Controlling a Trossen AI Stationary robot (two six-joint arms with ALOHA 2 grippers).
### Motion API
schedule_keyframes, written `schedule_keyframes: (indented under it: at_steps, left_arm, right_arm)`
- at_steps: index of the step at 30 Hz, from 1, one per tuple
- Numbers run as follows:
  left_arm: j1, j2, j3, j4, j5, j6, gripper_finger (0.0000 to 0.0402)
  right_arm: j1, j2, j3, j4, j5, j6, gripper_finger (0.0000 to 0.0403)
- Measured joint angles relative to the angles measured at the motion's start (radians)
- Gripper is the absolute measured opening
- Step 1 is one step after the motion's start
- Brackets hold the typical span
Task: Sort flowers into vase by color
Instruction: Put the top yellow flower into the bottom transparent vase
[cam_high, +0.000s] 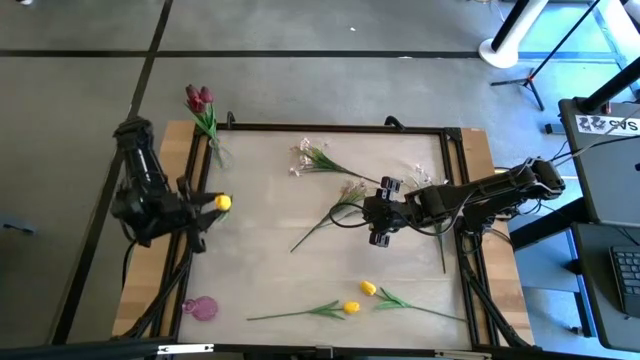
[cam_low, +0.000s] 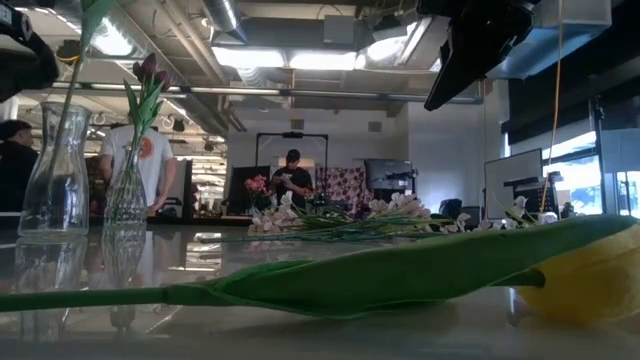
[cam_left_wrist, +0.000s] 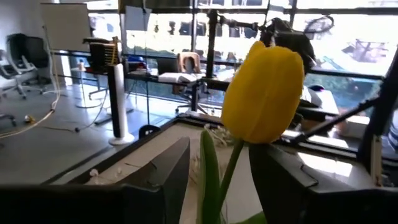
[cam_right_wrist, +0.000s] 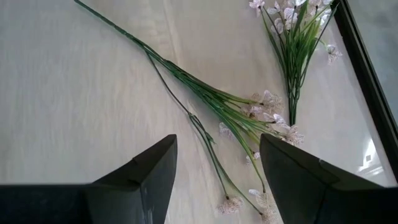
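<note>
My left gripper (cam_high: 210, 206) is at the table's left edge, open around a yellow tulip (cam_left_wrist: 264, 90) whose head (cam_high: 223, 202) stands past the fingertips. My right gripper (cam_high: 381, 212) hovers open over a white-blossom spray (cam_right_wrist: 249, 115) lying flat right of the table's middle. Two more white sprays (cam_high: 312, 158) (cam_high: 425, 178) lie farther back. Two yellow tulips (cam_high: 368, 288) (cam_high: 351, 307) lie near the front edge. Red tulips (cam_high: 199, 98) stand with their stalks in a thin vase (cam_low: 127, 190) at the far left. A pink vase (cam_low: 55, 170) stands at the near left. My left gripper has the yellow tulip's green stalk (cam_left_wrist: 229, 177) and a leaf (cam_left_wrist: 210, 180) between its two fingers (cam_left_wrist: 168, 177), a little below the head. The fingers reach level, across the stalk. The tulip is head up.
A black frame (cam_high: 340, 128) rims the pale table top. In the low view a yellow tulip (cam_low: 590, 280) with its long leaf lies close in front. People stand in the room behind the table (cam_low: 292, 175). Bare table lies between the left arm and the sprays.
</note>
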Motion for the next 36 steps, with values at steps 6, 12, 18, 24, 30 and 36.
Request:
schedule_keyframes:
  at_steps: [6,12,18,24,30,36]
  left_arm:
    - [-0.03,0.0,0.0,-0.296,0.014,-0.213,0.0162]
    - [0.045,0.0,0.0,-0.527,0.058,-0.425,0.0162]
    - [0.267,0.0,-0.001,-0.611,0.33,-0.552,0.0162]
    - [0.505,-0.004,0.007,-0.677,0.592,-0.551,0.0162]
    - [0.658,-0.007,0.09,-0.865,0.735,-0.583,0.0162]
    - [0.703,-0.007,0.193,-1.019,0.78,-0.604,0.0162]
  right_arm:
    - [0.0,0.0,0.0,0.0,0.0,0.0,0.0227]
    - [0.0,0.0,0.0,0.003,0.0,0.0,0.0227]
    - [-0.001,0.0,0.0,0.006,0.0,-0.003,0.0227]
    - [-0.001,0.0,0.0,0.006,0.0,-0.003,0.0227]
    - [-0.001,0.0,0.0,-0.004,-0.016,-0.004,0.0227]
    - [-0.001,0.0,0.0,-0.004,-0.018,-0.002,0.0227]
